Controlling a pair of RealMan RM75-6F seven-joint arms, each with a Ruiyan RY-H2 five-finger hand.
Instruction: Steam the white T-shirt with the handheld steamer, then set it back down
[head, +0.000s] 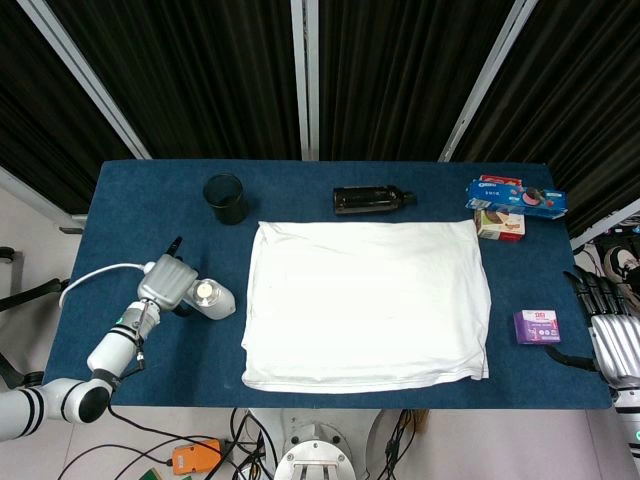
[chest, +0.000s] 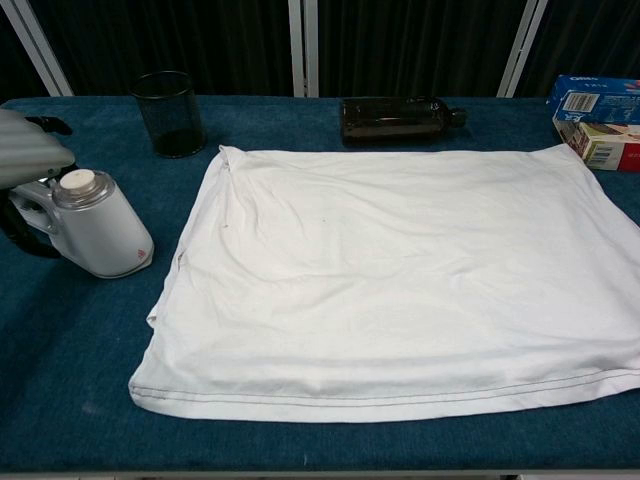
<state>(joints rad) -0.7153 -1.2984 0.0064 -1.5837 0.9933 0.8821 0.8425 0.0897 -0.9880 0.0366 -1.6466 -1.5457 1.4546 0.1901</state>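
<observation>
From the head view, the white T-shirt (head: 366, 303) lies folded into a soft, faintly rumpled rectangle in the middle of the table (head: 140, 200), whose top is a matte dark-blue felt-like cloth. The handheld steamer (head: 209, 298), smooth white plastic with a round cap, sits on the cloth just left of the shirt. The left hand (head: 167, 283), a grey metallic shell, rests over the steamer's rear handle; whether its fingers are clamped around the handle cannot be told from here. The right hand (head: 612, 335) hangs off the table's right edge, its dark fingers stretched out straight and slightly apart, holding nothing. Black pleated curtains with pale slanted posts close the room behind. Along the far edge stand a black mesh cup (head: 226, 198), a dark bottle (head: 371, 200) lying on its side, and a blue biscuit box (head: 515, 194) stacked on a second carton; a small purple box (head: 537, 326) lies near the right edge.

In the chest view, the T-shirt (chest: 400, 280) shows shallow creases and a stitched hem along its near edge. The steamer (chest: 95, 230) stands apart from the shirt's left side, its flat cap cream-coloured, a small red mark on its body. The left hand (chest: 28, 152) covers the handle from above; some dark fingers are visible, one below the handle. The mesh cup (chest: 170, 112) and glossy brown bottle (chest: 398, 119) sit beyond the shirt.
</observation>
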